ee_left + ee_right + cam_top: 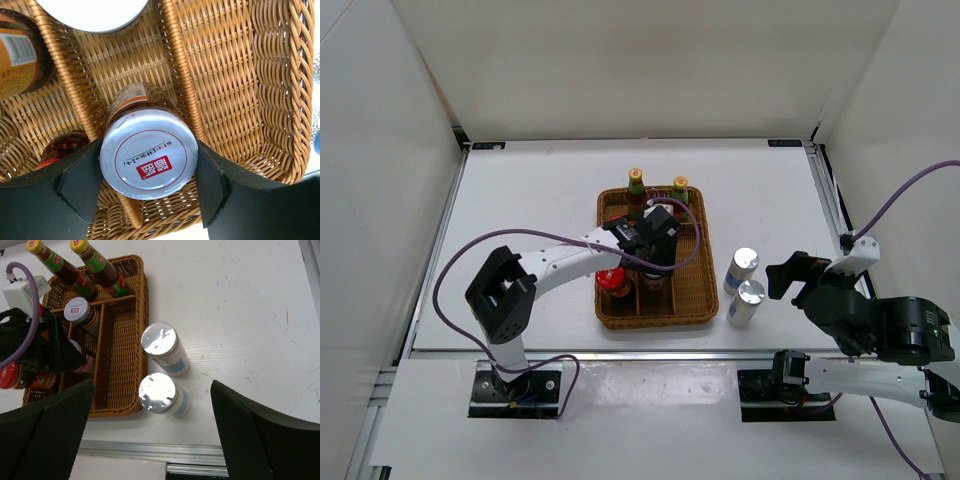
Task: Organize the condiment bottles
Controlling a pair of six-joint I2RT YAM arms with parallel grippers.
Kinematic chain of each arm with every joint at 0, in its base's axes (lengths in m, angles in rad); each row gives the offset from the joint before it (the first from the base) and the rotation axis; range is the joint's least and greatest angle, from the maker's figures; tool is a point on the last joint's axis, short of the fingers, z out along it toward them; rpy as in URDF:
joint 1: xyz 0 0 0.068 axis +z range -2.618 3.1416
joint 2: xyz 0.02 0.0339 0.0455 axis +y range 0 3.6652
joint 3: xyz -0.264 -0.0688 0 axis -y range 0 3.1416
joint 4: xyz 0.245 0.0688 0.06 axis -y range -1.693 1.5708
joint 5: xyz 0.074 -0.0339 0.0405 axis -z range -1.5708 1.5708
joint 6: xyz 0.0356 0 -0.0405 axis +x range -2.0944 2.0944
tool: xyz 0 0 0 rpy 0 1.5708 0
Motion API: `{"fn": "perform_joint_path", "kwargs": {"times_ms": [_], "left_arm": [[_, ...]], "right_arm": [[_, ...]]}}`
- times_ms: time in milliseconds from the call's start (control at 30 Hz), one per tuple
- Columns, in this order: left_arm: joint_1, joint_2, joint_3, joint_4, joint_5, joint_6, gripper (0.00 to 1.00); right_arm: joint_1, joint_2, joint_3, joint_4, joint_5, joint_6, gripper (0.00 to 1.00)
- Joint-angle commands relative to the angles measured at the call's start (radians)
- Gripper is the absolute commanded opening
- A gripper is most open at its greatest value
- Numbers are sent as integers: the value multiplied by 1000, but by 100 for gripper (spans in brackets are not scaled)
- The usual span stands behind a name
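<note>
The white table (540, 190) carries a brown wicker tray (660, 322) near its centre. Two silver cylinders stand upright on the bare surface just beside the tray's right edge, the far cylinder (742, 268) and the near cylinder (747, 301), close together.

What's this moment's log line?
left jaws: shut on silver-lidded jar in wicker tray | right jaws: open, empty | silver cylinders: beside tray
</note>
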Motion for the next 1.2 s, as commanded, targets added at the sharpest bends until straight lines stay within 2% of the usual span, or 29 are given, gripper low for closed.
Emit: {"fn": "perform_joint_path", "kwargs": {"times_ms": [0,67,100,200,367,400,433,700,833,900,1033,1167], "left_arm": [[3,-15,49,55,24,-7,36],[3,-6,49,56,24,-7,42],[3,-6,58,56,24,-7,52],[3,5,67,56,33,-7,67],[3,15,90,56,42,-16,86],[3,15,101,56,42,-16,96],[3,3,101,56,42,-16,100],[-6,-116,191,36,51,15,100],[-32,-204,240,13,27,76,100],[-45,-267,251,-19,-16,122,100],[-54,-406,216,-59,-152,190,100],[-54,-566,80,-72,-387,256,100]], "right_arm": [[6,3,0,-167,25,18,100],[6,3,0,-167,25,18,100],[6,3,0,-167,25,18,100],[6,3,0,-167,25,18,100],[6,3,0,-167,25,18,100],[6,3,0,-167,25,18,100],[6,3,0,-167,25,18,100],[6,34,0,-167,25,18,100],[6,43,9,-196,36,40,100],[6,43,31,-227,36,89,100],[6,43,57,-205,-4,74,100],[6,216,95,-168,-38,24,100]]}}
